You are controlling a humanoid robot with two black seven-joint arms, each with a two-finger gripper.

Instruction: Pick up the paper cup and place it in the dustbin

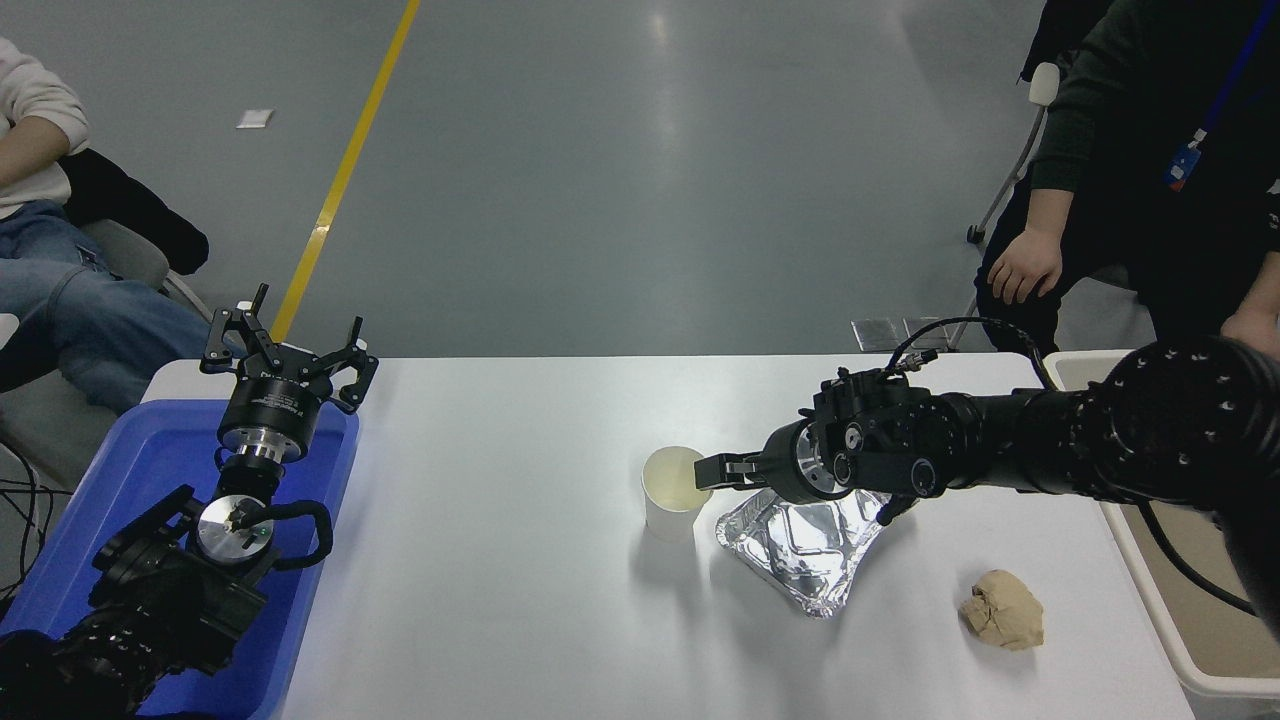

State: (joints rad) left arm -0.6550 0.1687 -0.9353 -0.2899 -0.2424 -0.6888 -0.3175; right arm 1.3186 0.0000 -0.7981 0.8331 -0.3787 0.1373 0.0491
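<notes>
The right gripper [712, 472] meets the upright paper cup [675, 492] at its right rim — grip unclear; the dustbin [1150, 585] at the frame's right edge shows nothing inside.

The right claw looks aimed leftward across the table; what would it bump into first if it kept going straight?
Most likely the paper cup: the right claw already sits at its rim, though depth is hard to judge from this view.
</notes>
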